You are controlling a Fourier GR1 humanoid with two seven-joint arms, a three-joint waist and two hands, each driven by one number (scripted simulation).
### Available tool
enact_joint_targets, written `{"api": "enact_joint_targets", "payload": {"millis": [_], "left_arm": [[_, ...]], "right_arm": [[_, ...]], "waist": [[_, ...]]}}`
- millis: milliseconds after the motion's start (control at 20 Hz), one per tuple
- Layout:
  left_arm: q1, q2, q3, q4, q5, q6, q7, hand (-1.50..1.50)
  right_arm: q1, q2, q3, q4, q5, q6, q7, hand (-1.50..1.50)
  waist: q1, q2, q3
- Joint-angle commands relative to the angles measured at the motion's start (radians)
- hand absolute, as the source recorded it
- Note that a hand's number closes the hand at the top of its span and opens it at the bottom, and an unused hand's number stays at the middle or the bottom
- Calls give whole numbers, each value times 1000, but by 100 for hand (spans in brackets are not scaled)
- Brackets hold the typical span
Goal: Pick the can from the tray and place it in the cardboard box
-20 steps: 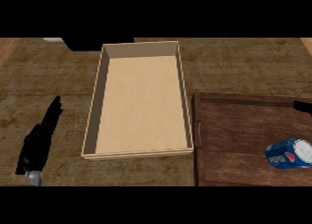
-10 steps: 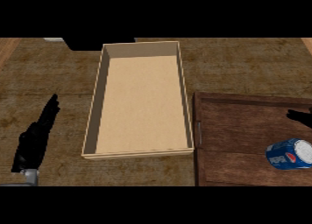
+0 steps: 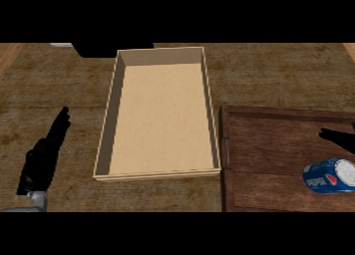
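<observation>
Counter [image 3: 283,74]: brown, mottled. Cardboard box [image 3: 106,130]: long axis running front to back, mid-counter. Tray [image 3: 283,149]: dark wood, touching the box's right wall. Left hand [image 3: 42,155]: resting at the counter's left edge, fingers straight. Right hand [image 3: 344,139]: only fingertips enter at the tray's right edge; I cannot tell their spread. Can [image 3: 332,175]: standing upright in the tray's front right corner, just in front of my right hand, the nearer one.

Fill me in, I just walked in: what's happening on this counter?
A robot is set to move a can into the cardboard box. The can stands upright on the wooden tray, untouched. The right hand shows at the view's right edge over the tray, above the can, holding nothing. The left hand rests open left of the box, which holds nothing yet.
</observation>
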Motion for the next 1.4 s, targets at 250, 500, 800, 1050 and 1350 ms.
{"api": "enact_joint_targets", "payload": {"millis": [250,500,800,1050,1350], "left_arm": [[69,-51,-7,-74,-60,-2,11,0],[-16,-48,47,43,-63,-34,-28,0],[51,-20,90,-5,-28,-94,-51,0],[7,-75,52,-56,-79,-62,38,0],[-7,-77,76,0,-96,-62,-8,0]], "right_arm": [[-1,111,-27,-6,108,46,-32,-150],[-1,133,-57,92,202,14,-148,-150],[-3,170,-59,99,246,24,-162,-150],[-6,242,29,138,369,-32,-163,-150],[-5,236,-20,153,349,15,-223,150]], "waist": [[2,0,0],[0,0,0],[2,0,0],[2,0,0],[1,0,0]]}}
